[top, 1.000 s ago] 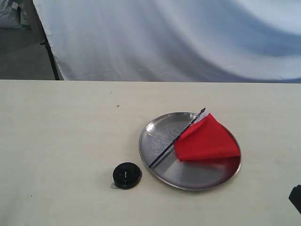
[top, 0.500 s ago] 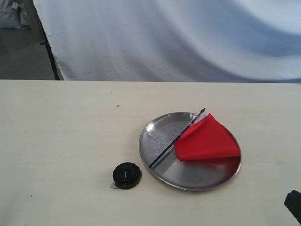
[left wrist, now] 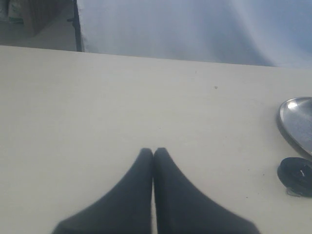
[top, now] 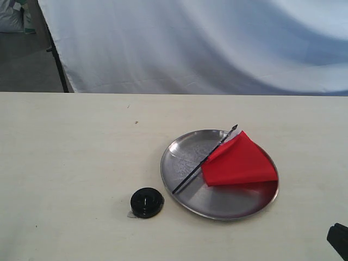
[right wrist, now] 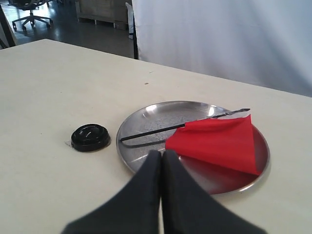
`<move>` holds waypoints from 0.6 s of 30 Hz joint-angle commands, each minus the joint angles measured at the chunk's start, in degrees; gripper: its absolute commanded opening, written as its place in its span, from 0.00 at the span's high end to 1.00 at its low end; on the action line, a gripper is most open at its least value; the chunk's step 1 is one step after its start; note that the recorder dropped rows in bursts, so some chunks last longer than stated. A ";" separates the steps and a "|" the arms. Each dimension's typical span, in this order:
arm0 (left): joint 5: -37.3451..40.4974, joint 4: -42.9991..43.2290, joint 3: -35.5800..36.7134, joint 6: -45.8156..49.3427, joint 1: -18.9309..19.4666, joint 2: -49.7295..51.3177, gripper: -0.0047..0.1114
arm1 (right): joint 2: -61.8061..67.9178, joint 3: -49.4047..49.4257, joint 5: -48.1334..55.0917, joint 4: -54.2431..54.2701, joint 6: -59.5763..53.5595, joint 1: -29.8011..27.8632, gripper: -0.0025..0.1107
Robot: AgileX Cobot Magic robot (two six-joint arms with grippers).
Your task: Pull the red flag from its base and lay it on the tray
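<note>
Since 1 s ago, only the right arm (top: 339,240) has sunk lower. You see the red flag (top: 239,161) lying fanned on the tray (top: 217,205), off the base (top: 146,202). Left gripper (left wrist: 153,152) and right gripper (right wrist: 162,153) fingers: closed, empty.

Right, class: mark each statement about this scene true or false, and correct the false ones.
1. The flag lies on the tray. True.
2. The stick is pushed into the base. False: the stick lies across the tray, apart from the base.
3. The base sits on the tray. False: it sits on the table beside the tray.
4. The left end effector and right end effector are both shut. True.
5. The right end effector grips the flag. False: it is shut on nothing.
</note>
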 commanded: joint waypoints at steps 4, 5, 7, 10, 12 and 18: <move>-0.04 -0.09 0.18 0.00 -0.31 -0.28 0.96 | -0.33 0.16 0.20 -0.17 0.45 -0.10 0.98; -0.04 -0.09 0.18 0.00 -0.31 -0.28 0.96 | -0.33 0.16 0.20 -0.17 0.56 -0.10 0.98; -0.04 -0.09 0.18 0.00 -0.31 -0.28 0.96 | -0.33 0.16 0.20 -0.17 0.96 -0.91 0.98; -0.04 -0.09 0.18 0.00 -0.31 -0.28 0.96 | -0.33 0.16 0.58 -0.17 2.08 -4.21 0.98; -0.04 -0.09 0.18 0.00 -0.31 -0.28 0.96 | -0.33 0.16 1.02 -0.17 2.08 -6.58 0.98; -0.04 -0.09 0.18 0.00 -0.31 -0.28 0.96 | -0.33 0.16 3.83 -0.41 3.09 -15.78 0.98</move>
